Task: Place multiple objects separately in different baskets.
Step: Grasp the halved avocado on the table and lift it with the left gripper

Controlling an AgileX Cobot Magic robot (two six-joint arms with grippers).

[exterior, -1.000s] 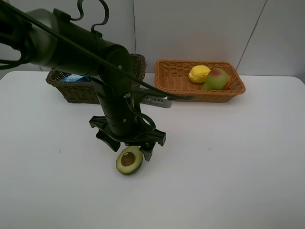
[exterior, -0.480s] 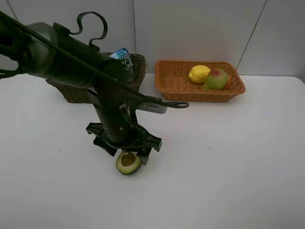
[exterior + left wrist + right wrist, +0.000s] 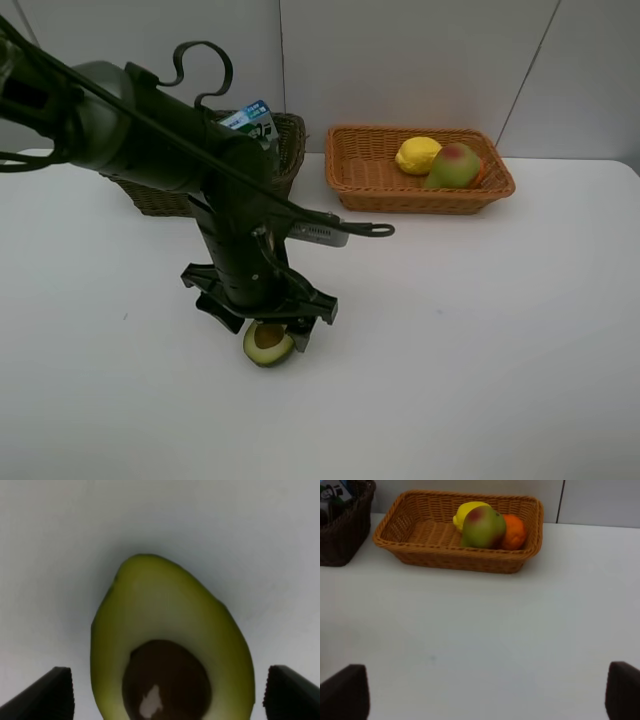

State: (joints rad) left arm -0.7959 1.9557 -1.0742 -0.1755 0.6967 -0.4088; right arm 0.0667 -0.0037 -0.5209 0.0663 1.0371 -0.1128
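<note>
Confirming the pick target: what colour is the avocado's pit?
Dark brown, with a pale glossy spot, on the halved avocado; left wrist view shows it best.

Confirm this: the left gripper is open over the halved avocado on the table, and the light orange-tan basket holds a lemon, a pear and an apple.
One thing is wrong: there is no apple. The right wrist view shows an orange beside the lemon and pear in the light orange-tan basket. The rest holds: the left gripper is open over the halved avocado on the table.
</note>
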